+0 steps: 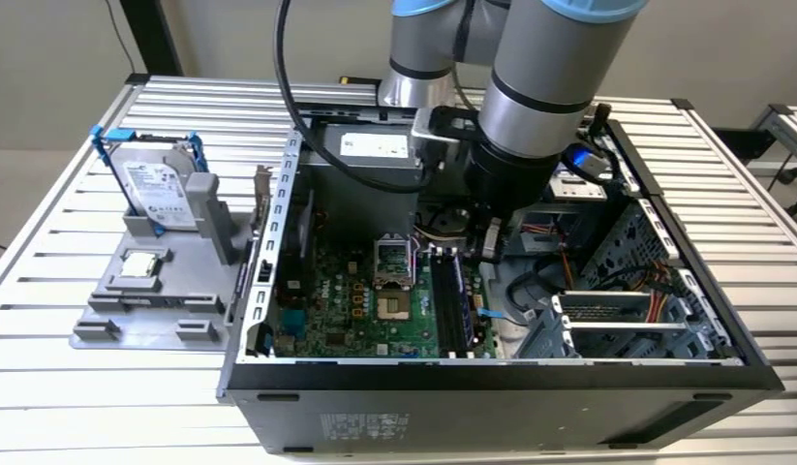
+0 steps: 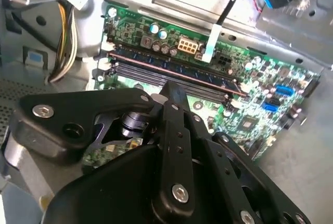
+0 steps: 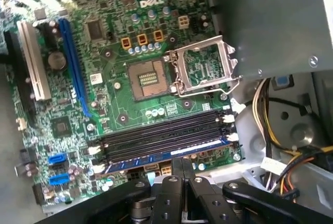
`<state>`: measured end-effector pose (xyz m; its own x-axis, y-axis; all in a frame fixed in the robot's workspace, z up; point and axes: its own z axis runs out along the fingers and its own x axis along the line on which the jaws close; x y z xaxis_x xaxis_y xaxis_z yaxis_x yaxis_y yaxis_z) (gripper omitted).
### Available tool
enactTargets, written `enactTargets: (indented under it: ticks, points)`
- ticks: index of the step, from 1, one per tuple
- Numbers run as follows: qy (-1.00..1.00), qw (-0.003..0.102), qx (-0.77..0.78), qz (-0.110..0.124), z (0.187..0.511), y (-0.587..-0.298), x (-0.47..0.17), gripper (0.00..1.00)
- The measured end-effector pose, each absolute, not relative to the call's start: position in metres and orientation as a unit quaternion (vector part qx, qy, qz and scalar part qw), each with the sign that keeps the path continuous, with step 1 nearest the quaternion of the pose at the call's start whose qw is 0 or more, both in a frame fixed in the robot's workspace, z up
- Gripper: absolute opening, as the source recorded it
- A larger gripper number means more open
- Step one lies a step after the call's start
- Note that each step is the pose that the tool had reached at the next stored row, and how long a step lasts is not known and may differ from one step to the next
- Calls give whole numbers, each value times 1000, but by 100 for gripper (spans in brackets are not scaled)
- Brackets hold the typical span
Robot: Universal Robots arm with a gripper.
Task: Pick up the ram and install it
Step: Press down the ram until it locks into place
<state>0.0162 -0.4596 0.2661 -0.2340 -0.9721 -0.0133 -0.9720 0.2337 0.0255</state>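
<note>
Ram [image 3: 166, 153] seated along outermost memory slot on motherboard [image 3: 112, 107], inside computer case [image 1: 502, 373] on tabletop [image 1: 62, 387]. Gripper [image 3: 181, 169] directly above it, fingers drawn together. Probably light, stiff, fragile; best held by long edges.

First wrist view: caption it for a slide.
Gripper above the ram in the motherboard's memory slots, beside the open processor socket.
</note>
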Motion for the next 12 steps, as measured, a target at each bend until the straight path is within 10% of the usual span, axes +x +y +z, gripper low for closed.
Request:
enactTargets:
  ticks: [12]
  points:
    - [-731, -7, 682, -4, 266, -460, 16, 0]
